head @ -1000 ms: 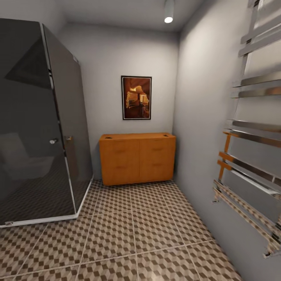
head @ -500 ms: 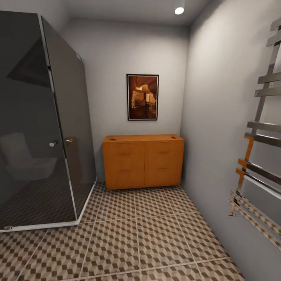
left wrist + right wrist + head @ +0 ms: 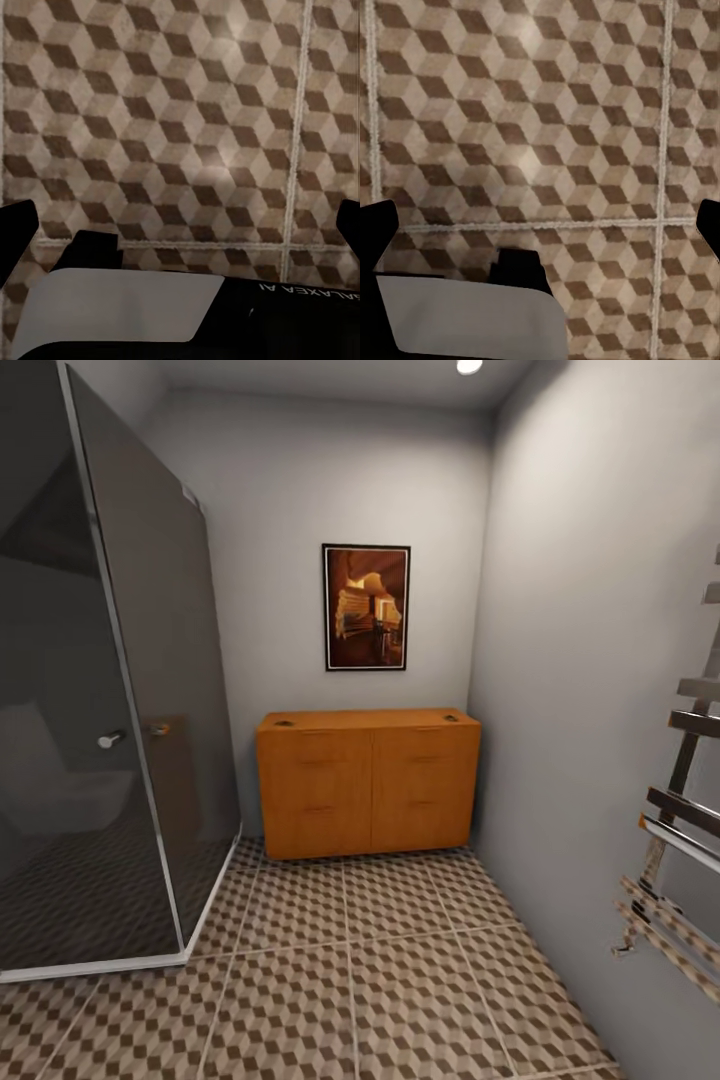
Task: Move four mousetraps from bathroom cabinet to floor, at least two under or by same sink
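Observation:
The cabinet (image 3: 368, 780), a low orange-brown chest with its drawers shut, stands against the far wall in the head view. Two small dark specks lie on its top near the corners, too small to identify. They may be the mousetraps; the sink is out of view. The cube-patterned bathroom floor (image 3: 400, 980) stretches from me to the cabinet. In the left wrist view my left gripper (image 3: 180, 229) hangs open over bare tiles, its dark fingertips (image 3: 13, 232) wide apart. My right gripper (image 3: 540, 225) is likewise open above the tiles, with nothing between its fingertips (image 3: 376, 229).
A dark glass shower enclosure (image 3: 100, 710) fills the left side, with a knob on its door. A chrome towel rail (image 3: 680, 830) juts from the right wall. A framed picture (image 3: 366, 607) hangs above the cabinet. Between shower and right wall runs a tiled passage.
The whole head view has shifted: the camera moved forward and turned slightly, so the cabinet looks a little larger and the towel rail has slid towards the right edge. Nothing in the room moved.

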Controlling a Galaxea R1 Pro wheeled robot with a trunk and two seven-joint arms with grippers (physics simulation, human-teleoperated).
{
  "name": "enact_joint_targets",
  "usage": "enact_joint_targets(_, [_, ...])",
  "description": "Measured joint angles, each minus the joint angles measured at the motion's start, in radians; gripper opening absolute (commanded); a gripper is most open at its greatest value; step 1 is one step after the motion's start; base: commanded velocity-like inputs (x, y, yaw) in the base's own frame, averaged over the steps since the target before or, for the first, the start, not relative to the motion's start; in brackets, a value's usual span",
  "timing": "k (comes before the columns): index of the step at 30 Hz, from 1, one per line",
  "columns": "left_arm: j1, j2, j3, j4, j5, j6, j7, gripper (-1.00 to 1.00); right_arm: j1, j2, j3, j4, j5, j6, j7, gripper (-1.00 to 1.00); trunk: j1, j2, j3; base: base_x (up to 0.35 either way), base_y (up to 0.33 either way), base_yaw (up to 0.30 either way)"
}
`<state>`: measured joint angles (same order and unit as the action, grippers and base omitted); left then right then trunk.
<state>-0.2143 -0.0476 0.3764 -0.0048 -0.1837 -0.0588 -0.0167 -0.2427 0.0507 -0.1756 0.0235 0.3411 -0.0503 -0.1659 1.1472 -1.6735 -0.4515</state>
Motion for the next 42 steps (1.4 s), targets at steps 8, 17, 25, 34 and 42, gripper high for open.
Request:
enact_joint_targets(8, [0.000, 0.000, 0.000, 0.000, 0.000, 0.000, 0.000, 1.00, 0.000, 0.000, 0.000, 0.000, 0.000, 0.000, 0.000, 1.00, 0.000, 0.000, 0.000, 0.323, 0.000, 0.000])
enact_joint_targets(17, [0.000, 0.000, 0.000, 0.000, 0.000, 0.000, 0.000, 1.00, 0.000, 0.000, 0.000, 0.000, 0.000, 0.000, 0.000, 1.00, 0.000, 0.000, 0.000, 0.323, 0.000, 0.000])
enact_joint_targets(25, [0.000, 0.000, 0.000, 0.000, 0.000, 0.000, 0.000, 1.00, 0.000, 0.000, 0.000, 0.000, 0.000, 0.000, 0.000, 1.00, 0.000, 0.000, 0.000, 0.323, 0.000, 0.000])
enact_joint_targets(34, [0.000, 0.000, 0.000, 0.000, 0.000, 0.000, 0.000, 1.00, 0.000, -0.004, 0.002, 0.000, 0.004, -0.003, -0.010, 1.00, 0.000, 0.000, 0.000, 0.323, 0.000, 0.000])
enact_joint_targets(42, [0.000, 0.000, 0.000, 0.000, 0.000, 0.000, 0.000, 1.00, 0.000, -0.005, 0.004, 0.000, 0.005, -0.002, -0.009, 1.00, 0.000, 0.000, 0.000, 0.323, 0.000, 0.000])
